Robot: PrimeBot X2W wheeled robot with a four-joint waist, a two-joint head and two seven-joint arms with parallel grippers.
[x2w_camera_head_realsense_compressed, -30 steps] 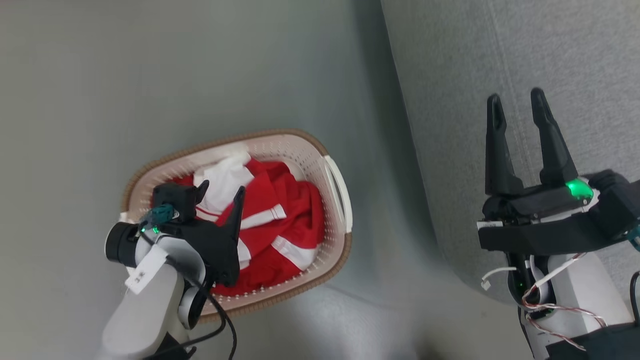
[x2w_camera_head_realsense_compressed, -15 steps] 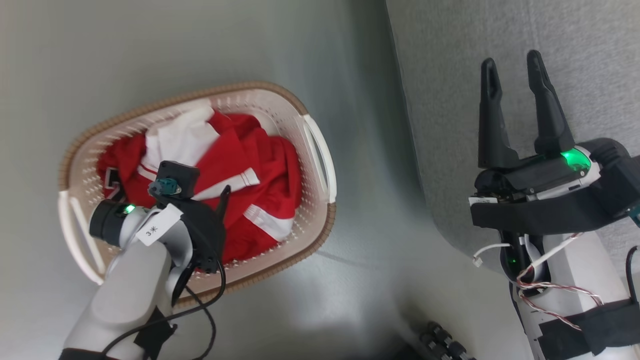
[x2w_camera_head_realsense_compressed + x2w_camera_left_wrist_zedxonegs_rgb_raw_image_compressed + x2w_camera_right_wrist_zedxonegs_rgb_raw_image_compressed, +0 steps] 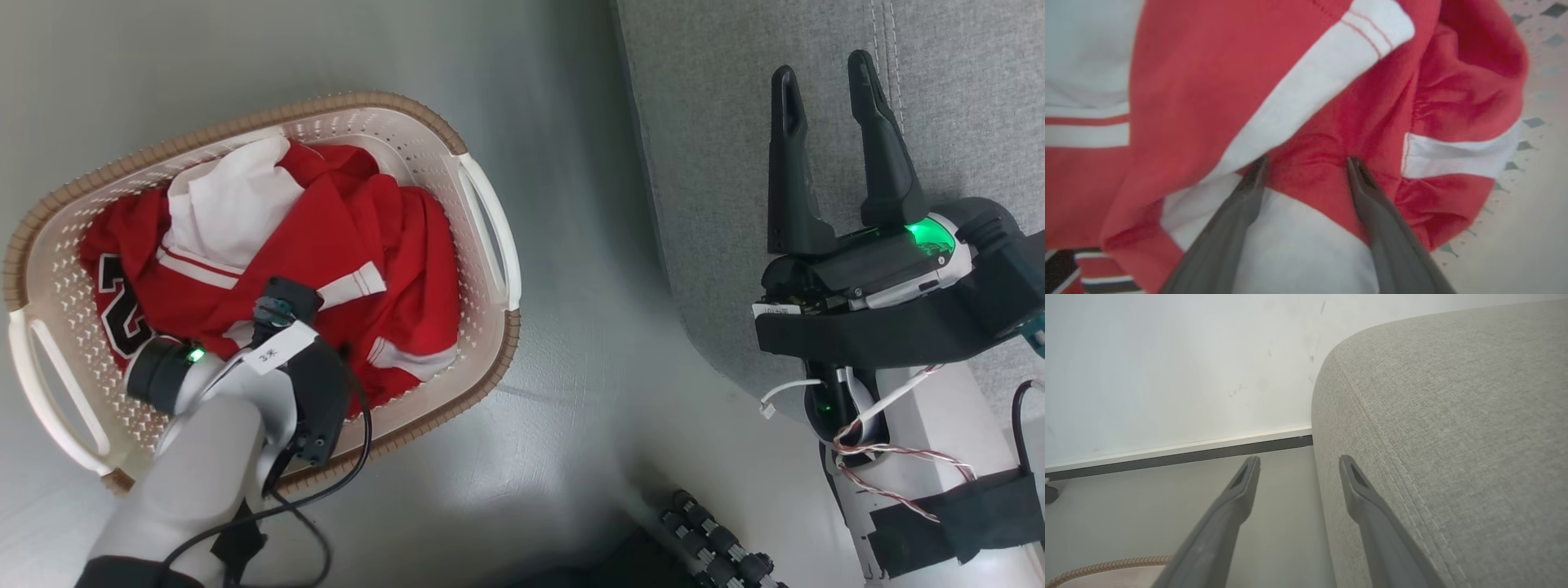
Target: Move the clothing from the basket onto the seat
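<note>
Grey floor (image 3: pixel 571 343) holds the cream perforated basket (image 3: pixel 408 131) at ten o'clock, red white-trimmed clothing (image 3: pixel 343 229) inside; left fingers (image 3: pixel 1237 212) spread, tips pressing it. Right fingers (image 3: pixel 878 163) spread, empty, above the light-grey sofa (image 3: pixel 718 122), two o'clock.

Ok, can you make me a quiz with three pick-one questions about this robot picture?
1. Where is the clothing? A on a table. B in the basket. C on a shelf.
2. What colour is the basket's rim band? A blue. B black. C brown.
3. How are the fingers of the right gripper? A apart, holding nothing. B shut on cloth. C shut on a handle.
Answers: B, the red pile lies inside the basket walls; C, a brown woven band rings its top; A, a bare gap shows between them.
</note>
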